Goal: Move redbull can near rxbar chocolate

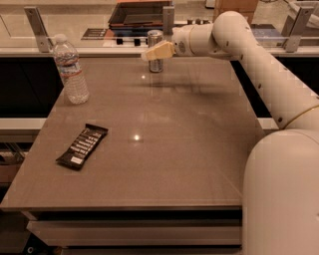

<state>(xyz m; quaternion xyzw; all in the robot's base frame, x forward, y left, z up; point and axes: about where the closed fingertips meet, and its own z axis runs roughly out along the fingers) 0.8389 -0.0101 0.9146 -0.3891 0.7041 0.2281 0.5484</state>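
Observation:
The redbull can (pixel 155 39) is a slim silver can standing upright at the far edge of the table, near its middle. My gripper (pixel 151 52) reaches in from the right and sits at the can's mid-height, partly in front of it and hiding its middle. The rxbar chocolate (pixel 82 146) is a flat black bar with white text, lying at the near left of the table, far from the can and the gripper.
A clear plastic water bottle (pixel 71 69) stands at the far left of the table (pixel 189 149). My white arm (pixel 269 84) crosses the right side. Behind the table runs a counter with a railing and a dark tray (pixel 139 12).

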